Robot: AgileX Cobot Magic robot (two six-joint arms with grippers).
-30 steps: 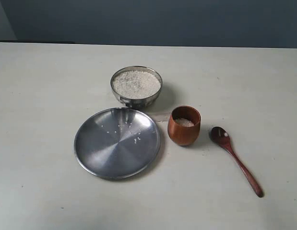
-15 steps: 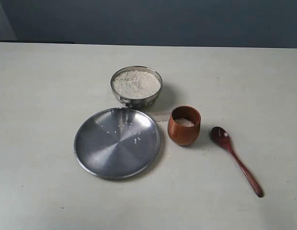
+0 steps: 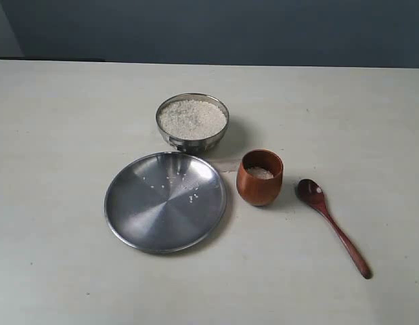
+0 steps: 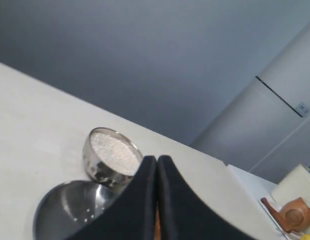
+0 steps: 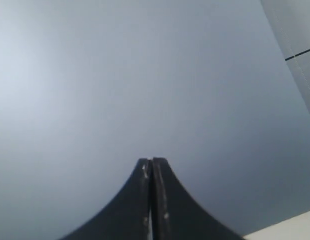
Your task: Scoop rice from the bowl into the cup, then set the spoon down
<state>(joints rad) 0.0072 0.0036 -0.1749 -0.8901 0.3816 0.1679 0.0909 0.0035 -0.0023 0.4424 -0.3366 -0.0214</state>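
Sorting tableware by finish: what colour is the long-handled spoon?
The long slim wooden spoon is dark reddish-brown, seen best in the exterior view.

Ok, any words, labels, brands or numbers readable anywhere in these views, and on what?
No readable text in any view.
Small tag on the grey panel, left wrist view: too small and blurred to read.
The bowl, plate, cup and spoon show no markings.

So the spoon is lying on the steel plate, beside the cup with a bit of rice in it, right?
Not quite: the spoon lies on the table, not the plate, as the exterior view shows. It is beside the cup, which does hold a bit of rice.
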